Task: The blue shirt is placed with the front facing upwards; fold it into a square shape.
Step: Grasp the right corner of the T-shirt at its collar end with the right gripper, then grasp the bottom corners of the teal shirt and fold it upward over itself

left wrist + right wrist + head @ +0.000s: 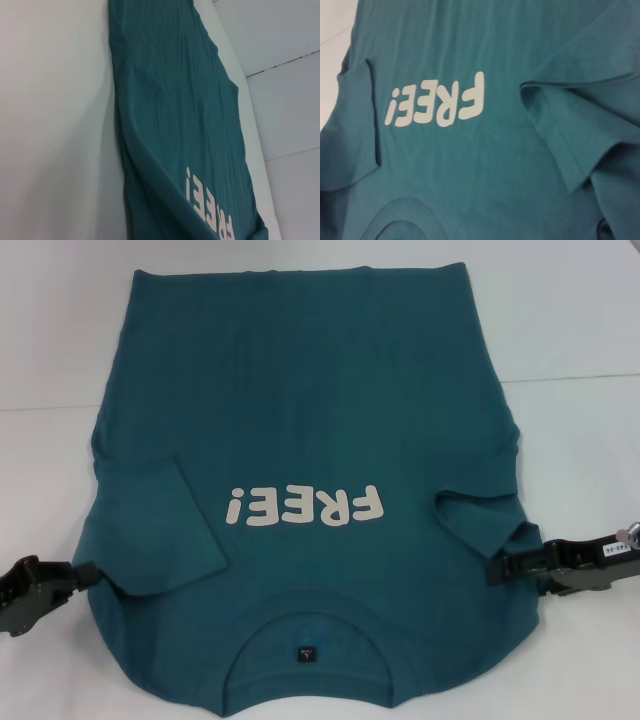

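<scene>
Left gripper [88, 573]: black body, blocky and angular, with a glossy moulded housing of stepped segments; a darker squared tip at the inner end. Seen in head view only.

Right gripper [497, 570]: same black angular build, long and narrowing toward a flat squared tip. Dark grey-olive midsection behind the tip. Small white label with dark printed characters on the outer housing, text too small to read. A small pinkish round part sits at its outer top edge.
</scene>
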Robot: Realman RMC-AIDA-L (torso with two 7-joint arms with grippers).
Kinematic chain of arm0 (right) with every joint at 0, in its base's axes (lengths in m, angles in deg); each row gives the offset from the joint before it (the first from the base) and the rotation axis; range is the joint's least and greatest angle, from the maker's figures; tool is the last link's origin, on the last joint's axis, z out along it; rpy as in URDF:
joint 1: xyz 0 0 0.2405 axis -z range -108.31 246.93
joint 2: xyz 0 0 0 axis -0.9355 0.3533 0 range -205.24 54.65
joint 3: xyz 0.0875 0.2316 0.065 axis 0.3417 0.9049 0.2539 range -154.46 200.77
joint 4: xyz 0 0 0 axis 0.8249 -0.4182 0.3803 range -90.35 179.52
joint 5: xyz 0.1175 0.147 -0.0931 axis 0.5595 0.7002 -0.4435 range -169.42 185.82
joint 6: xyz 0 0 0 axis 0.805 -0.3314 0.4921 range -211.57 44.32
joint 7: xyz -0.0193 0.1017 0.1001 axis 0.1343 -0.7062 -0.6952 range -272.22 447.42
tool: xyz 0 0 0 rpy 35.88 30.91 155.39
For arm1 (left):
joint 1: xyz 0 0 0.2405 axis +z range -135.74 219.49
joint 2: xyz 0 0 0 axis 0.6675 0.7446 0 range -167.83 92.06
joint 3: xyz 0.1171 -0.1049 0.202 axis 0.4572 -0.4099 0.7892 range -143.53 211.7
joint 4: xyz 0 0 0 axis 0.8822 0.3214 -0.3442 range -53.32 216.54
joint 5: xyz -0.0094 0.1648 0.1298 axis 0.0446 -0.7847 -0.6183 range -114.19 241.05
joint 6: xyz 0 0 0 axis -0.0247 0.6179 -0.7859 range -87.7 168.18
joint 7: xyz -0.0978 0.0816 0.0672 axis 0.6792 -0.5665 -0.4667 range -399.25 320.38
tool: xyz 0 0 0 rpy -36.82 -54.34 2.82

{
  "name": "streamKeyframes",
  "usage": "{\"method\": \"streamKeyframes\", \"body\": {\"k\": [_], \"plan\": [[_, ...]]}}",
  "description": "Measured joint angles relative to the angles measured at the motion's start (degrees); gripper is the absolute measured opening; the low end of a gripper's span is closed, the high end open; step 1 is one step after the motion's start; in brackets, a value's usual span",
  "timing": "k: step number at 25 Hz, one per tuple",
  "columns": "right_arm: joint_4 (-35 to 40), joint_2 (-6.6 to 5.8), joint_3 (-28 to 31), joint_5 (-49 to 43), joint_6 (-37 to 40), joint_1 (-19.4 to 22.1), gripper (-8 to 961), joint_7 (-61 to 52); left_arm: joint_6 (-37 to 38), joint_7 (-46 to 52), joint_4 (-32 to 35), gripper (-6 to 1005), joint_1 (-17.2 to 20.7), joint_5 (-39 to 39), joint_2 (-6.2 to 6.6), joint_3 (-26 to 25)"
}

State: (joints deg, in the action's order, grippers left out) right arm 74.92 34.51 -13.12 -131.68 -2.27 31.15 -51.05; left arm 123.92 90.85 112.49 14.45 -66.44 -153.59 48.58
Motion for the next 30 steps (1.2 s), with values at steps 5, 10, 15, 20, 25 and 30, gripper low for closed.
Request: {"method": "streamKeyframes", "body": {"k": [5, 10, 15, 20, 25, 30], "plan": [[0.36, 0.48, -0.31, 0.10, -0.09, -0.42, 810, 0.06, 0.07, 0.02, -0.03, 2, -0.03, 0.74, -0.03, 0.07], [0.38, 0.26, -0.86, -0.44, 0.30, -0.87, 628, -0.40, 0.11, 0.10, -0.03, 2, 0.14, 0.77, -0.05, 0.00], [0.52, 0.04, -0.86, -0.56, 0.50, -0.92, 499, -0.42, 0.28, 0.12, -0.03, 3, 0.18, 0.77, -0.05, 0.31], [0.66, -0.44, -1.31, -0.70, 1.10, -0.72, 387, -0.22, 0.49, 0.14, -0.03, 3, 0.17, 0.18, -0.05, 0.51], [1.04, -0.82, -1.37, -0.74, 2.17, -0.40, 115, -0.24, 0.98, 0.14, -0.02, 3, 0.23, -0.07, 0.03, 1.70], [1.83, -1.53, -1.25, -0.75, 4.59, -0.17, 43, -0.24, 2.39, 0.27, 0.29, 3, -0.08, -1.66, 0.18, 3.54]]}}
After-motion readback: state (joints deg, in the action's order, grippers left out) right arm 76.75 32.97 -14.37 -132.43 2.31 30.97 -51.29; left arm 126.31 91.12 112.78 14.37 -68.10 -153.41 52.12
